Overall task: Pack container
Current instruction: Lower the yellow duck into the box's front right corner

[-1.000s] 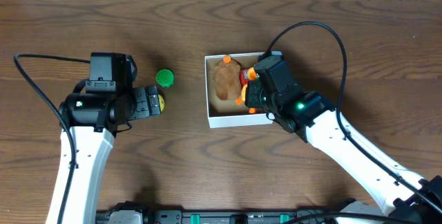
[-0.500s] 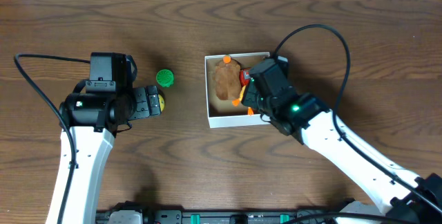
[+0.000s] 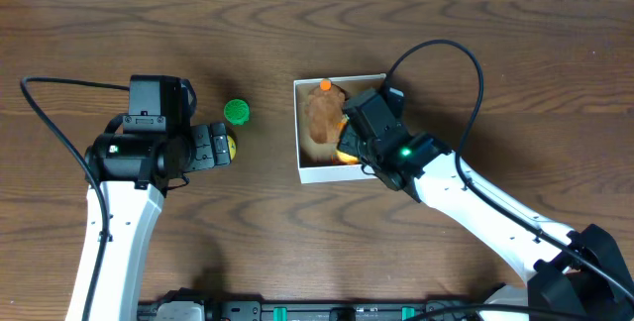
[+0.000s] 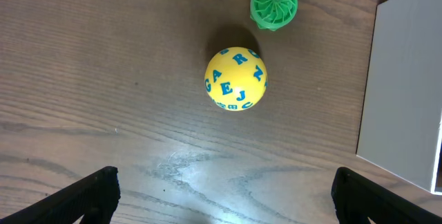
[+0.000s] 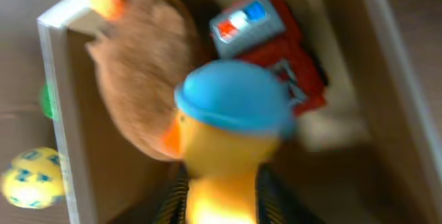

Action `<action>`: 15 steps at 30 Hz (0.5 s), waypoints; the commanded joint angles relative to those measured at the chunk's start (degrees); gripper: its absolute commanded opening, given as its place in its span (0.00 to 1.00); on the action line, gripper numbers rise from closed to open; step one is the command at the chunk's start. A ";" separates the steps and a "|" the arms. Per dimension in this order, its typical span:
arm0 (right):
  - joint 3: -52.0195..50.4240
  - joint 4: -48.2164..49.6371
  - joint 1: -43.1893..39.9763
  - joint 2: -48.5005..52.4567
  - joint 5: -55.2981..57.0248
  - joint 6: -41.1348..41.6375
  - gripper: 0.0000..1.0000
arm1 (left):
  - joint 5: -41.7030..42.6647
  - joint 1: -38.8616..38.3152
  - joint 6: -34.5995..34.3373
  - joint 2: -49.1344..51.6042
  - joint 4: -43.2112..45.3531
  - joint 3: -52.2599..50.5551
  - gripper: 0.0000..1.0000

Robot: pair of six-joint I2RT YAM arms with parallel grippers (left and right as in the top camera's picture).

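Observation:
The container [image 3: 298,133] is a small white box at the table's middle; it also shows in the right wrist view [image 5: 59,106] and as a white wall in the left wrist view [image 4: 400,86]. Inside lie a brown furry toy [image 3: 322,118] [image 5: 135,86] and a red toy car [image 5: 280,51]. My right gripper [image 5: 221,196] is opening to let go of a yellow duck with a blue cap [image 5: 231,124] over the box [image 3: 349,148]. My left gripper [image 4: 221,203] is open, just short of a yellow letter ball [image 4: 235,79] [image 3: 230,146]. A green round toy [image 3: 236,112] [image 4: 273,3] lies beyond the ball.
The yellow ball also shows past the box wall in the right wrist view [image 5: 27,175]. The left arm's cable [image 3: 59,123] loops over the table at far left. The right arm's cable [image 3: 446,63] arches above the box's right side.
My right gripper has moved left with the duck, further over the box and against the brown toy. The left arm has not moved.

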 commanded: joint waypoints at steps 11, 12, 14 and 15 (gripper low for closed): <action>1.18 -2.23 -1.84 -10.56 8.72 -4.26 0.52 | -0.90 0.20 0.33 0.07 -0.13 1.09 0.98; 1.16 -3.76 -2.89 -11.17 9.75 -4.24 0.53 | -0.87 0.20 0.33 0.07 -0.13 1.09 0.98; 1.16 -7.15 -5.73 -12.07 10.54 -4.26 0.56 | -0.87 0.20 0.33 0.07 -0.13 1.09 0.98; 1.16 -9.07 -7.74 -12.33 10.49 -4.22 0.56 | -0.87 0.20 0.33 0.07 -0.13 1.09 0.98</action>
